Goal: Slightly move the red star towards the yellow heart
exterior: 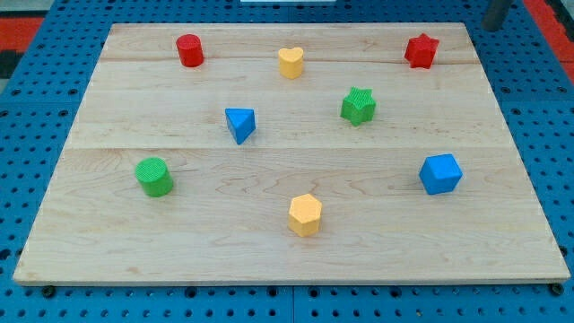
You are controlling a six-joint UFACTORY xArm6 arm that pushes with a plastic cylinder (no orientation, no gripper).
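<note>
Tip (492,26) bare at board's (269,242) top right, near red star (421,50), yellow heart (291,62) leftward

The pale, matt wooden board (134,224) shows smooth grain; the red star-shaped block (421,50) and green cylinder block (154,176) look ridged, plastic.

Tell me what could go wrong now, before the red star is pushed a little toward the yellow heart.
1. My tip sits beyond the board's top right corner, up and right of the red star; a push from that angle could send the star down toward the green star, not left to the yellow heart.
2. The red star lies close to the board's top edge, so a skewed push might slide it off.
</note>
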